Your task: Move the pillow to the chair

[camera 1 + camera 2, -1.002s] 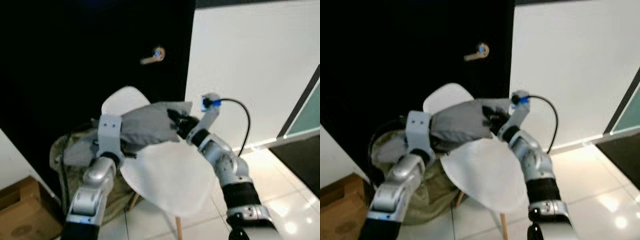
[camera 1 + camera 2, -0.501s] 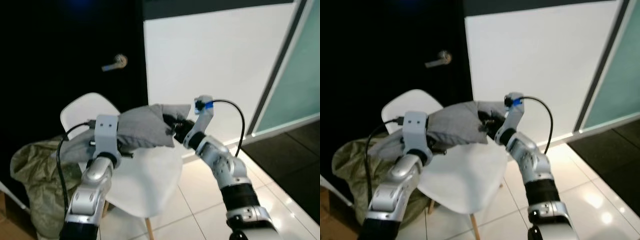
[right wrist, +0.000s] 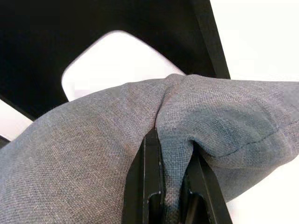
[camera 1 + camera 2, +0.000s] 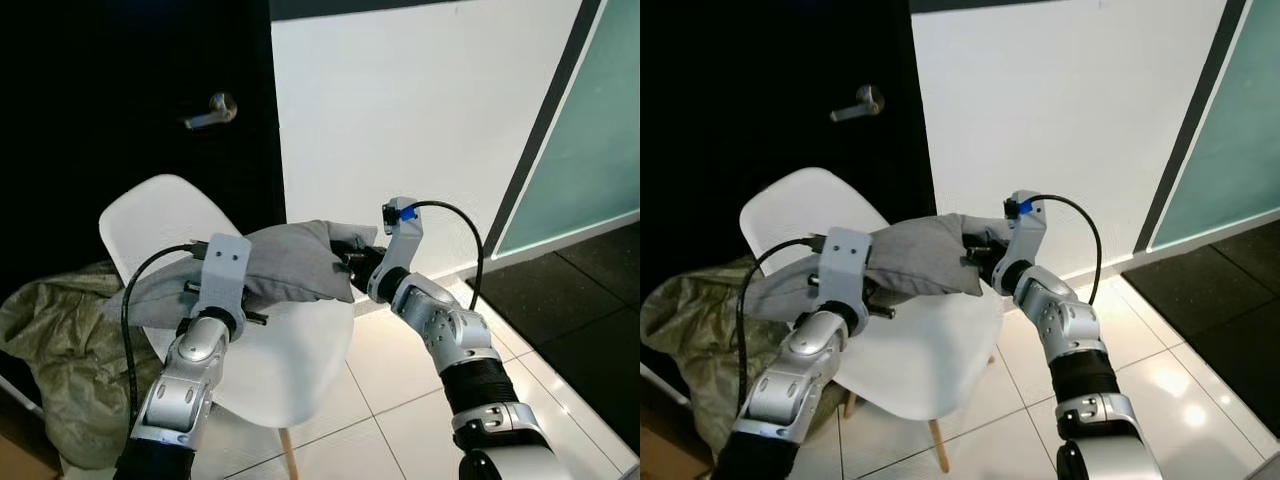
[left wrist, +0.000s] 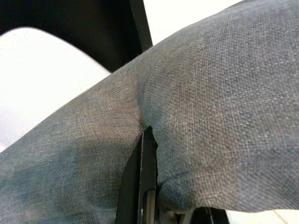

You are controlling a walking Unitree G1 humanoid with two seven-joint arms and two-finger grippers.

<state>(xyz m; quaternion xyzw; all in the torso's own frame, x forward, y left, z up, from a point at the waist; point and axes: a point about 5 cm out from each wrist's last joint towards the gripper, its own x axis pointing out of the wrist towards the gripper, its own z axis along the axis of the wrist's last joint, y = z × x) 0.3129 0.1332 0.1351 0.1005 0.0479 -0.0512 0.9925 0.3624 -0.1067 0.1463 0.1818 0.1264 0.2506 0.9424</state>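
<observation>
A soft grey woven-fabric pillow [image 4: 290,265] hangs between the two grippers, held in the air just above the seat of the white moulded plastic chair [image 4: 285,350] with pale wooden legs. The right gripper [image 3: 170,186] is pinched on the pillow's end, its black fingers [image 3: 148,177] pressed into a fold of cloth with a seamed corner bulging beside them; the right wrist view also shows the chair's rounded white back beyond the pillow, against the black door [image 4: 130,100]. The left gripper [image 5: 142,186] is pressed into the pillow's middle; the left wrist view shows one thin black finger [image 5: 140,182] digging a crease into the weave, while its partner is buried under the cloth. In the head views the left gripper's fingers are hidden behind its grey wrist bracket. Beside the left arm, behind the chair, lies a crumpled olive-green sack [image 4: 50,350], partly cut off by the frame edge.
</observation>
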